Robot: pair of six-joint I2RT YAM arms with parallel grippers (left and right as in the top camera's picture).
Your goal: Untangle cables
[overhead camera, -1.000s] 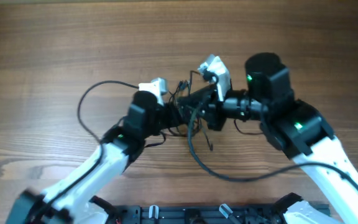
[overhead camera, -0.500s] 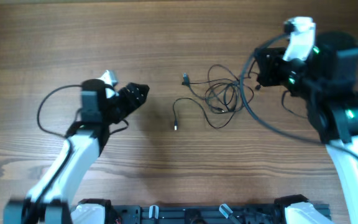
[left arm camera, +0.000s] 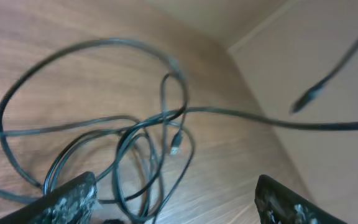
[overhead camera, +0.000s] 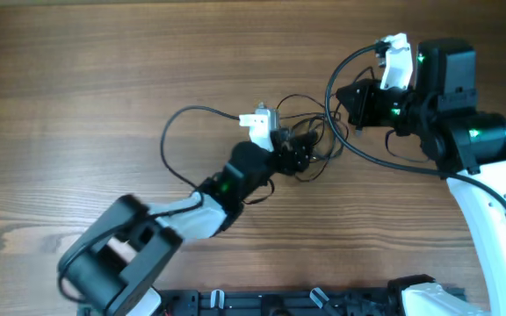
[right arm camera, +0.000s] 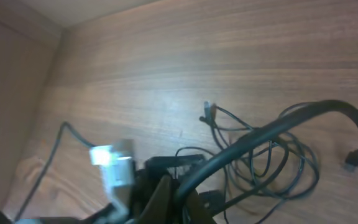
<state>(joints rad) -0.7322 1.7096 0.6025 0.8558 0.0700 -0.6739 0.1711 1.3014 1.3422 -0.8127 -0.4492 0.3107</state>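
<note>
The cables (overhead camera: 311, 120) lie as a loose tangle of thin black loops on the wooden table. My left gripper (overhead camera: 299, 151) is down over the tangle. In the left wrist view its fingers (left arm camera: 173, 190) are wide open with cable loops (left arm camera: 148, 130) and a small plug end (left arm camera: 174, 146) between and ahead of them. My right gripper (overhead camera: 348, 98) hovers just right of the tangle. In the right wrist view its fingers (right arm camera: 174, 190) are shut on a thin black cable. The cables (right arm camera: 272, 155) lie ahead of them, with one plug (right arm camera: 207, 112) at the tangle's far side.
A thick black robot cable (overhead camera: 367, 156) loops from my right arm over the table beside the tangle; it also crosses the right wrist view (right arm camera: 272, 130). Another arm cable (overhead camera: 178, 132) arcs left of my left wrist. The surface is a wooden table (overhead camera: 77, 79).
My left arm has swung from the left side back onto the tangle with its fingers open. My right arm has shifted slightly left and down. The cable loops look bunched closer together.
</note>
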